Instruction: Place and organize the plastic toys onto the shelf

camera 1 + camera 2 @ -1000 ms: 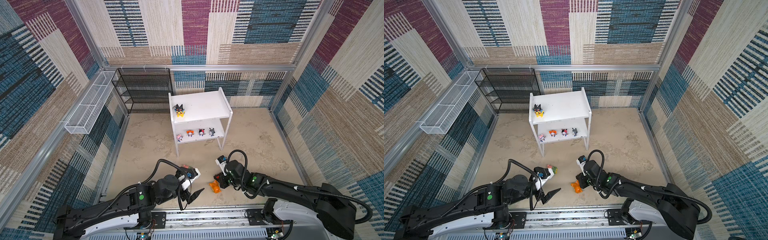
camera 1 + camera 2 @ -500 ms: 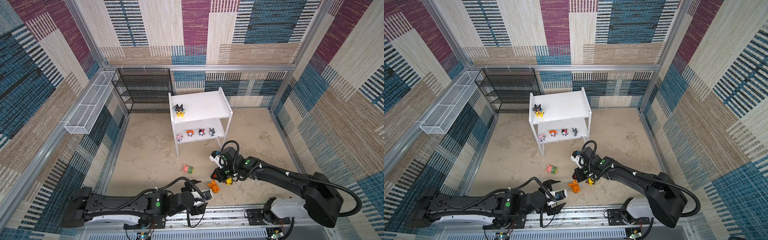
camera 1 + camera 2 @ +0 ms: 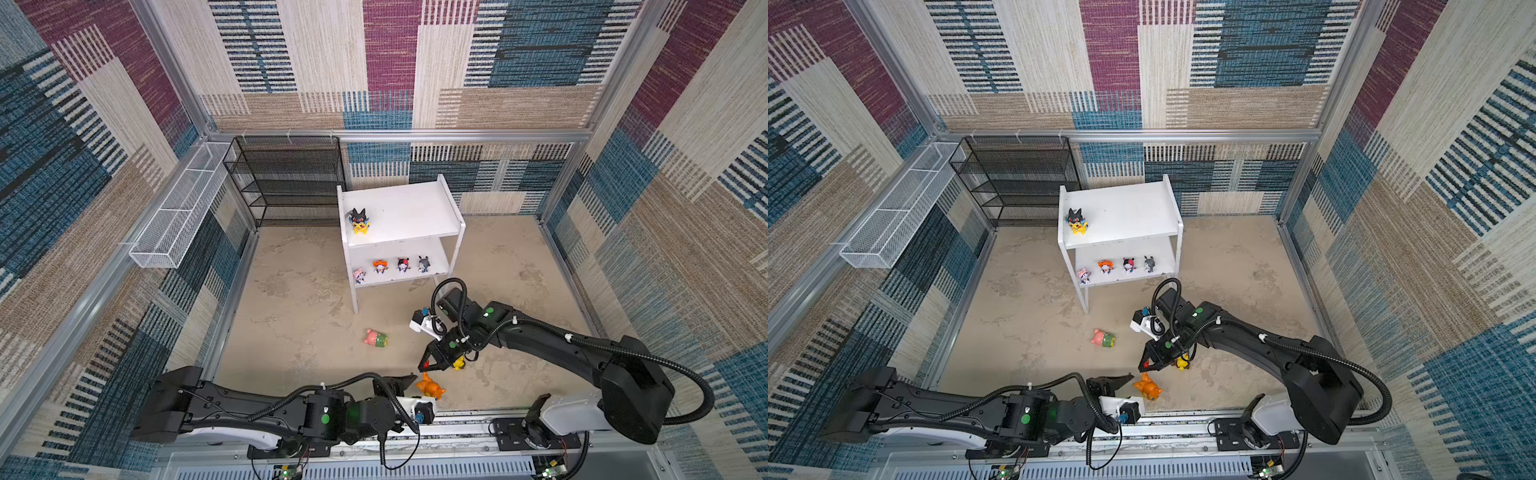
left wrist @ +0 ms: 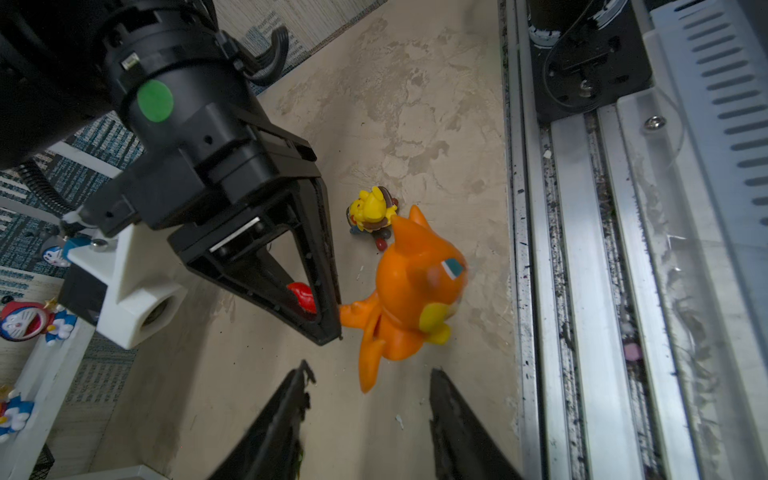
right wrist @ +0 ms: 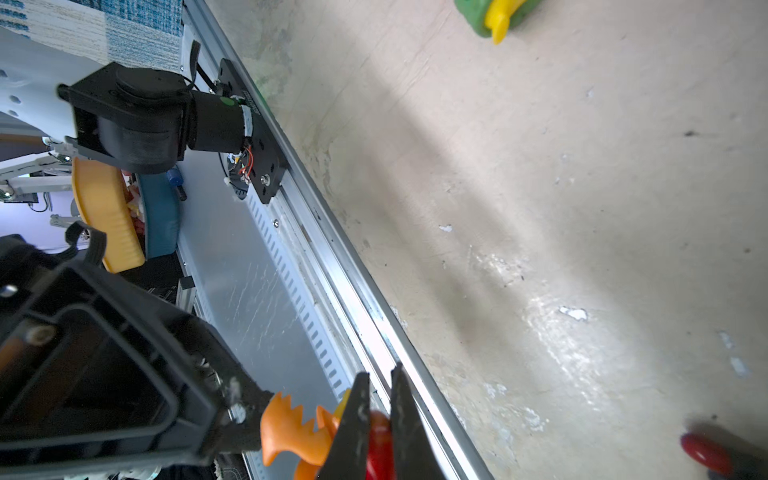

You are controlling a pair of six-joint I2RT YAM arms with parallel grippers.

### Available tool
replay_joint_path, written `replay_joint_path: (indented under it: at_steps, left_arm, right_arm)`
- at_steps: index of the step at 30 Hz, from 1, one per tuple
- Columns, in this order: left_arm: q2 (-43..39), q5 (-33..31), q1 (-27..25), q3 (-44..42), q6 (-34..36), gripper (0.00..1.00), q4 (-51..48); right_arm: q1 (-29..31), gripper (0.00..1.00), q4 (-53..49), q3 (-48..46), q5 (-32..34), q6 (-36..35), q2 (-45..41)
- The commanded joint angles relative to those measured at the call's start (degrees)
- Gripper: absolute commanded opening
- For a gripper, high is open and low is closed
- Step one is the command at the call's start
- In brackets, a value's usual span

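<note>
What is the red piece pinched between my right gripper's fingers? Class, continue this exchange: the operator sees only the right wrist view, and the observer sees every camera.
Observer: The left wrist view shows more of it. It looks like the red tail tip of the orange toy, and the right gripper is shut on it.
Operator: How full is the shelf so far?
Observer: In both top views the shelf has one yellow toy with a black hood on its upper board and four tiny figures in a row on the lower board.
</note>
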Motion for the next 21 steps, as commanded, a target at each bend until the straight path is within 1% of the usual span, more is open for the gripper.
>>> replay_joint_path:
  at_steps: [1,4,7,8,9,11,13,15,18,21]
  left_arm:
    - [0.9,-1.0,0.0,0.8,1.9,0.38,1.5]
    - [1.7,-1.4,0.0,1.0,2.0,0.36,1.6]
    - [2.1,-2.3,0.0,0.9,2.2,0.29,1.8]
    - [2.1,-2.4,0.0,0.7,2.3,0.25,2.3]
    - [2.1,-2.6,0.0,0.6,2.5,0.22,2.7]
    - [2.4,-2.6,0.0,0.4,3.1,0.22,3.3]
    - [2.8,-3.4,0.1,0.5,3.6,0.13,3.8]
    - [2.7,-3.6,0.1,0.4,4.0,0.1,4.1]
    - [2.4,-3.3,0.1,0.0,4.6,0.0,5.2]
    - [2.4,-2.7,0.1,-0.1,4.7,0.0,5.3]
  right_arm:
    - [0.1,0.08,-1.1,0.7,-2.0,-1.3,0.4]
    - [0.0,0.08,-1.1,1.0,-2.9,-1.3,0.6]
    - [0.1,0.08,-1.7,1.5,-3.1,-1.8,0.7]
    - [0.0,0.08,-1.8,1.6,-3.2,-1.8,0.7]
    - [0.0,0.08,-1.7,1.6,-3.5,-1.7,0.8]
    - [0.1,0.08,-1.3,1.4,-4.1,-1.6,0.9]
    - [0.1,0.08,-1.1,1.3,-4.5,-1.5,1.0]
    - [0.1,0.08,-1.0,1.3,-4.7,-1.7,1.3]
    - [0.1,0.1,-0.2,1.4,-5.4,-1.5,1.4]
    - [0.2,0.12,0.8,1.0,-6.0,-1.3,1.6]
